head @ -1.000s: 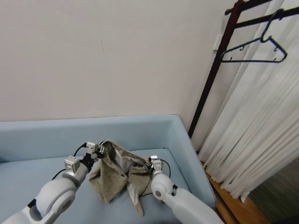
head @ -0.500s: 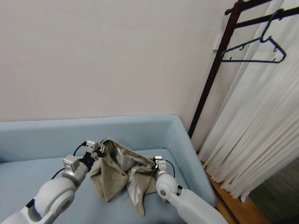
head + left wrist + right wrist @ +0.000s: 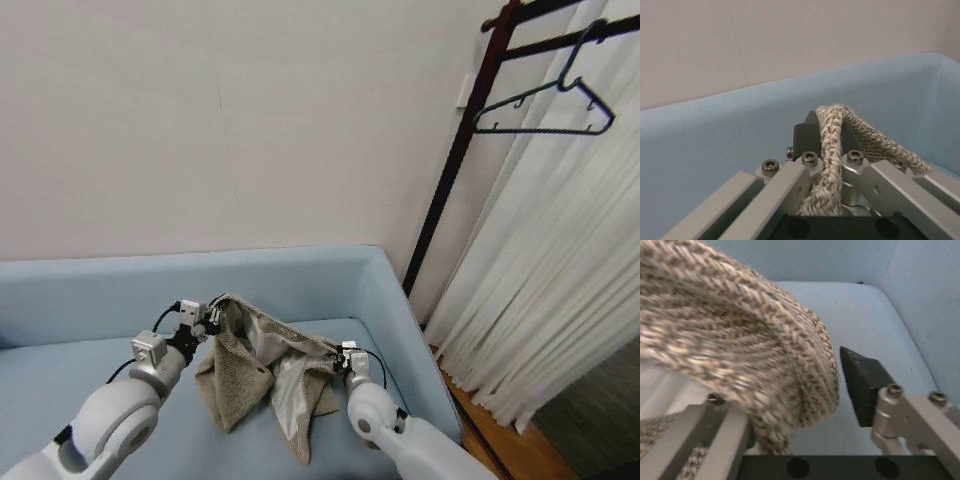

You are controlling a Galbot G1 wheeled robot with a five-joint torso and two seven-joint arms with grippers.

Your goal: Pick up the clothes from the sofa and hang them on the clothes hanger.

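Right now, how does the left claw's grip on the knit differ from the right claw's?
The left claw holds the knit higher, near the back of the sofa. The right claw is lower, toward the sofa's arm. The left claw pinches a thin rolled edge with narrow jaws, while the right claw's jaws stand wider around a thick bunch. Only the left claw is shut on the knit, which hangs stretched between them.

Garment (image 3: 265, 375) over sofa (image 3: 100, 290), between left gripper (image 3: 213, 318) and right gripper (image 3: 343, 352); hanger (image 3: 545, 130) on rack (image 3: 459, 150) (right).

Blurred in the right wrist view, the beige-and-brown knitted garment (image 3: 740, 340) hides part of the pale blue sofa (image 3: 865, 315); the dark metal clothes rack (image 3: 450, 170) runs off the head view's top edge.
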